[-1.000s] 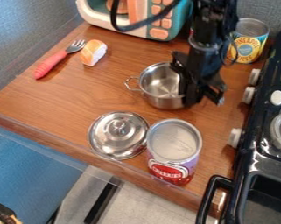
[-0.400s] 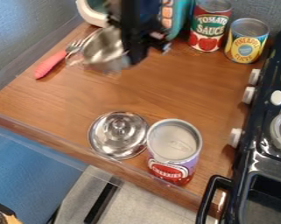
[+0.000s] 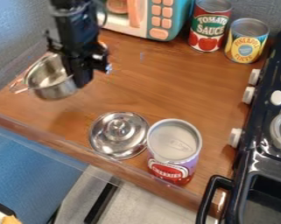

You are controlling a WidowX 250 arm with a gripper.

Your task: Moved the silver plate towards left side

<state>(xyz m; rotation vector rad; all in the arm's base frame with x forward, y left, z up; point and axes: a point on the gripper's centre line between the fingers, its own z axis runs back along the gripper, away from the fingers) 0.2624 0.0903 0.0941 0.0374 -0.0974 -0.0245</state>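
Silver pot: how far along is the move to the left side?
Getting it to the left looks done: the silver pot is over the left part of the counter in this view. In hand: the jaws are on its right wall, and it seems slightly raised. Left, probably: lower it, open the jaws and back away. The lid lies apart, beside the cherries can.

Arranged left of the stove [image 3: 260, 164], across the counter [image 3: 166, 83].
At the left, a pot [image 3: 51, 90]; toward the front, a lid [image 3: 116, 143] just left of a can [image 3: 173, 146]; behind, from left to right, an oven [image 3: 160, 33], a second can [image 3: 208, 33] and a third can [image 3: 246, 49].
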